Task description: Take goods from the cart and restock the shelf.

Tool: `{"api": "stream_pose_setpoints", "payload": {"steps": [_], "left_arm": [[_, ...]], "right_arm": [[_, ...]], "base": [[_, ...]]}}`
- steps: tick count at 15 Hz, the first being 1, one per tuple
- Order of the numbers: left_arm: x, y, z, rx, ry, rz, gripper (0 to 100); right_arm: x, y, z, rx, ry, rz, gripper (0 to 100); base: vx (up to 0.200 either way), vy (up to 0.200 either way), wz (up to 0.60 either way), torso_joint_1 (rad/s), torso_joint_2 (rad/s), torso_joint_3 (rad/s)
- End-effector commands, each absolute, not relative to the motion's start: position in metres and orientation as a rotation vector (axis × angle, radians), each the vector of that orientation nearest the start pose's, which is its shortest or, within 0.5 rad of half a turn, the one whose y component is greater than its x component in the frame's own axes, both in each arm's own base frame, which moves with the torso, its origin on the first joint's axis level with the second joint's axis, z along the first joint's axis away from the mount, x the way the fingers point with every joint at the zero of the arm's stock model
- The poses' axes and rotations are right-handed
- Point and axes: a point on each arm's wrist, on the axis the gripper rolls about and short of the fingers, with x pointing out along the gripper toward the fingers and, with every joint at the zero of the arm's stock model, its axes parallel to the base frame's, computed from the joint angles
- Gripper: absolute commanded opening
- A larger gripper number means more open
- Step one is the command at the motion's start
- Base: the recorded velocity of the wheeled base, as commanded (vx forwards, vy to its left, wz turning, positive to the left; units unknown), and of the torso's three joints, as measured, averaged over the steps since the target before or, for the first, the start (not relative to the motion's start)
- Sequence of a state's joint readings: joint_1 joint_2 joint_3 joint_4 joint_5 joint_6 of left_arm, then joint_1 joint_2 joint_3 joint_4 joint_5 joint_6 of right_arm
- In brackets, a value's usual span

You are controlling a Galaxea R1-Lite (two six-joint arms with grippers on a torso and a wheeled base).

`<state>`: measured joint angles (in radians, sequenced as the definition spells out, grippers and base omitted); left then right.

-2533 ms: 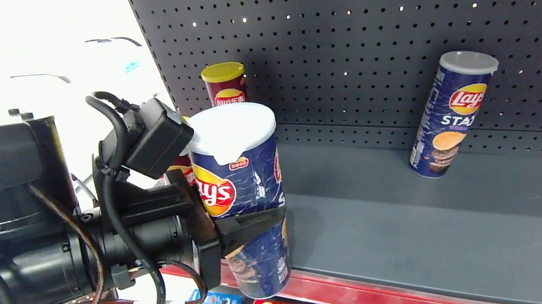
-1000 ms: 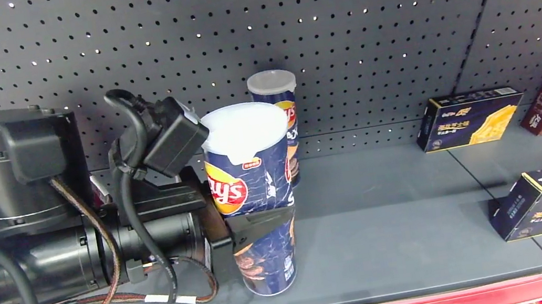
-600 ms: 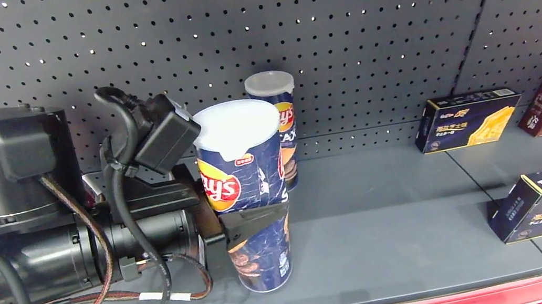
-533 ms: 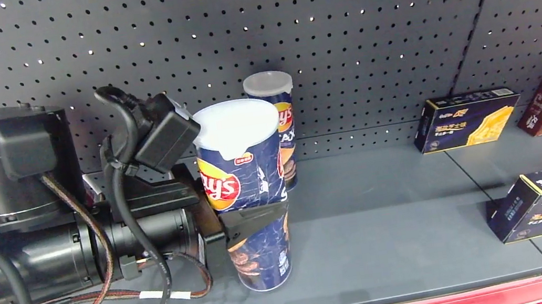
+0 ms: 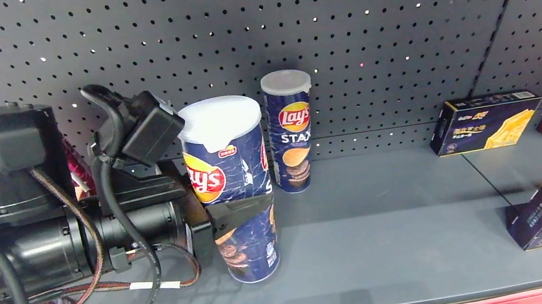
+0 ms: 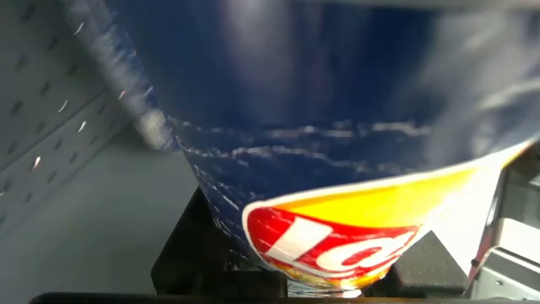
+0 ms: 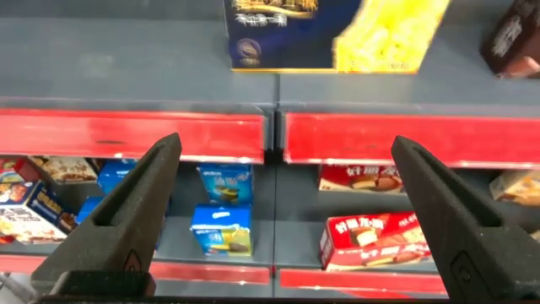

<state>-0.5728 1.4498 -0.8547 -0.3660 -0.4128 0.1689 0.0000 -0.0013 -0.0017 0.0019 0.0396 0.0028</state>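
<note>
I had the tall dark blue cylindrical chip can with a white plastic lid [image 5: 230, 179] upright in the left gripper [image 5: 241, 213], which was clamped around its middle. Its base sat low over the front of the grey metal shelf [image 5: 395, 240]; I could not tell whether it touched. A slimmer dark blue chip can with a clear lid [image 5: 293, 133] stood upright just behind it, at the shelf's back.

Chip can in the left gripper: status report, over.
Left gripper shut on chip can, upright, base low over shelf. Right gripper open, empty. Second can stands behind, apart, not blocking.
</note>
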Motion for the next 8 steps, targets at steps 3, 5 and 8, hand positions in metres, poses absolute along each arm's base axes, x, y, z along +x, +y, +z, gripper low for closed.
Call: {"api": "stream_pose_setpoints", "payload": {"steps": [3,5,8], "left_arm": [[0.2034,-0.1422,0.2405,0.173,0.149,-1.001,0],[0.2034,-0.1422,0.2406,0.173,0.147,-1.001,0],[0.2008,-0.1401,0.2415,0.173,0.142,-0.999,0]], "right_arm": [[-0.0229,0.0009,0.0756,0.002,0.002,0.041,100],[-0.0229,0.0009,0.0754,0.002,0.003,0.041,100],[-0.0232,0.0006,0.0764,0.002,-0.002,0.026,100]], "base": [[0.0,0.0,0.0,0.0,0.0,0.0],[0.0,0.0,0.0,0.0,0.0,0.0],[0.0,0.0,0.0,0.0,0.0,0.0]]}}
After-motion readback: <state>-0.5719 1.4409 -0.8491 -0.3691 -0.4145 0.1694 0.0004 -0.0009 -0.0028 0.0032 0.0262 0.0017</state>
